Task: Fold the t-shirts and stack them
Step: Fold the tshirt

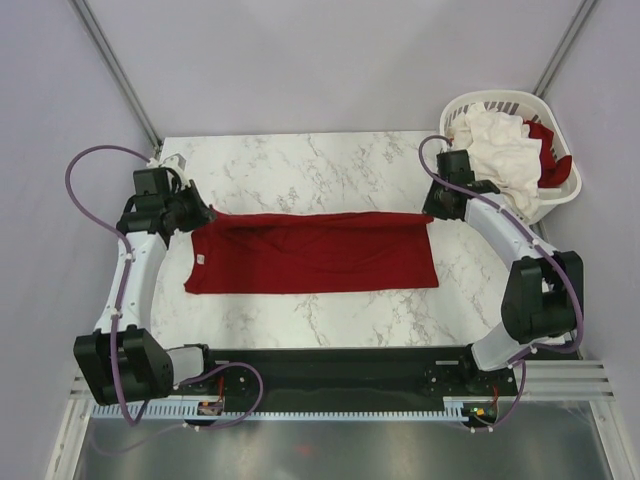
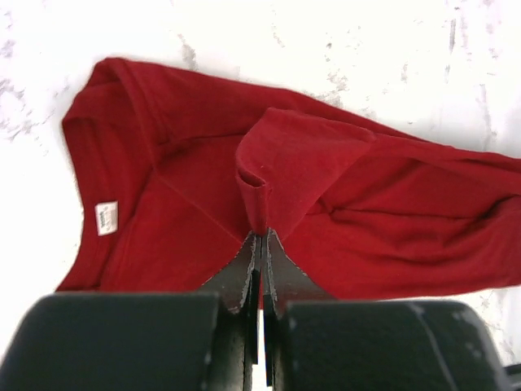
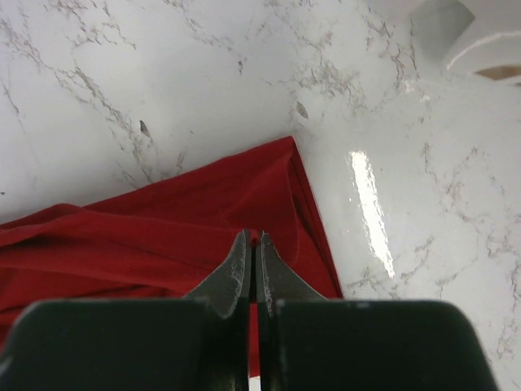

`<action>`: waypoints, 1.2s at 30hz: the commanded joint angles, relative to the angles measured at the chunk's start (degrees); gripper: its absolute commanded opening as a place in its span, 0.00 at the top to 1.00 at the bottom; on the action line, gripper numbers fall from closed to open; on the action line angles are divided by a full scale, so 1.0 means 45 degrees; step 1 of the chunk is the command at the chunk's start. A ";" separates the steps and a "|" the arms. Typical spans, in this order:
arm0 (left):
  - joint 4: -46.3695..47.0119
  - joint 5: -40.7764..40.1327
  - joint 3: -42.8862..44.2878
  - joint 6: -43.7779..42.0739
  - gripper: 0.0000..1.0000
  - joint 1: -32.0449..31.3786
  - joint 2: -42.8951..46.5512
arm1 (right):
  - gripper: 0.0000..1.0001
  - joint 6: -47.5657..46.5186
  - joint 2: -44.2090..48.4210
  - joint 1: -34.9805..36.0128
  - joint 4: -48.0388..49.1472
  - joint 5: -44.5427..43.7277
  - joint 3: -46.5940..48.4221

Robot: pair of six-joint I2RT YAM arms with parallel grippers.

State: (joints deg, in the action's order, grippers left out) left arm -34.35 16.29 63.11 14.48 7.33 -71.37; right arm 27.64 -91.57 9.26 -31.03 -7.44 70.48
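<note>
Dark red t-shirt (image 1: 315, 252) lies as a long band across the marble table (image 1: 300, 160), collar end left. Left gripper (image 2: 260, 238) is pinched tight on a raised fold near the shoulder. Right gripper (image 3: 252, 238) is pinched on the far hem corner. White t-shirt (image 1: 500, 150) is heaped in the laundry basket (image 1: 560, 195), far right.

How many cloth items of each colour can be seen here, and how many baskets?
Dark red cloth items: 2, the dark red t-shirt spread on the table and a dark red garment in the basket.
White cloth items: 1 white heap in the basket; I cannot tell if it is several pieces.
Baskets: 1, the white laundry basket.
Total: 4
</note>
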 commanded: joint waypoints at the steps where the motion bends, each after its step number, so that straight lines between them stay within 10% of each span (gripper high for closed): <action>1: -0.0472 -0.1039 -0.0489 -0.0132 0.98 0.0050 0.0782 | 1.00 0.0342 0.0505 0.0013 -0.0097 -0.0514 -0.0719; 14: -0.1486 -0.2840 -0.1935 -0.0152 0.98 0.0050 0.2071 | 0.89 0.1123 0.0836 0.0013 0.0390 -0.0318 -0.3120; 20: -0.2443 -0.4047 -0.2014 0.0511 0.52 0.0031 0.1993 | 0.02 0.1826 0.1753 -0.0006 0.0566 -0.1391 -0.4176; 25: -0.2485 -0.5318 -0.1389 0.1176 0.19 0.0050 0.2853 | 0.02 0.2159 0.2087 -0.0026 0.0586 -0.1745 -0.3924; 36: -0.0748 -0.3329 -0.1094 0.2328 0.34 0.0050 -0.1285 | 0.02 0.1612 0.0584 0.0969 0.1074 -0.0241 -0.2283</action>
State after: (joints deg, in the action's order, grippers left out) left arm -41.39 -2.26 57.95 21.43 7.38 -75.20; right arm 35.55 -87.22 12.25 -27.55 -10.02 58.19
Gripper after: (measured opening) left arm 0.677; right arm 0.978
